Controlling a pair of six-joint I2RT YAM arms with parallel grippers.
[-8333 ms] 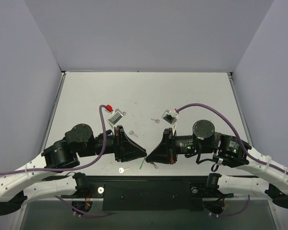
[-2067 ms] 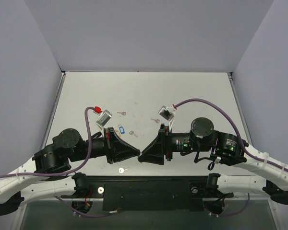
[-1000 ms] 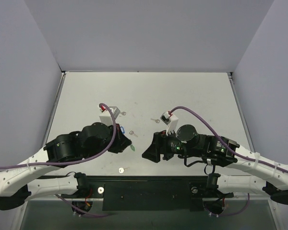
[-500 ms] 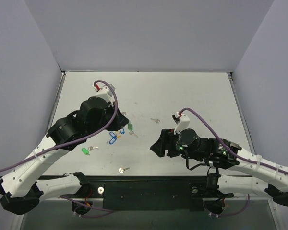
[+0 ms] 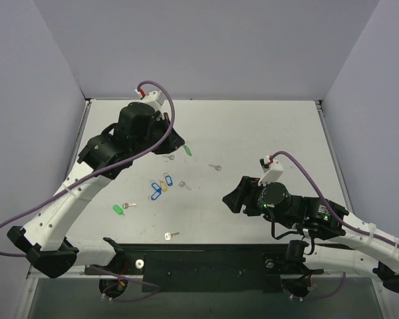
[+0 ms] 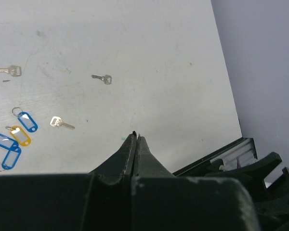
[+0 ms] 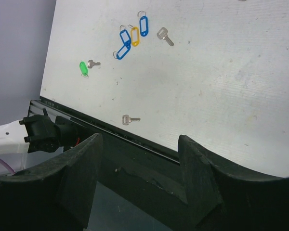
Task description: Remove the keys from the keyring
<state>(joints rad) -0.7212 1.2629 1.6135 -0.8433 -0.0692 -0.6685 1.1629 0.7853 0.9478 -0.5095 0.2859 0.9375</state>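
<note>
Possibly the keyring (image 5: 188, 151), pinched at its edge by the shut left tool (image 5: 179, 147) toward the table's (image 5: 266, 133) far left corner, could be let slip among the loose keys (image 5: 169, 157), since the right tool (image 7: 138, 139) is held half-wide, empty and well apart

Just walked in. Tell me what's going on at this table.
The left gripper is shut with a small light-green plastic key tag at its tip, apparently pinched, over the left half of the grey table. The right gripper hangs open and empty near the front edge. Several small silver keys lie loose on the table; whether one hangs on the tag's ring is too small to tell.
</note>
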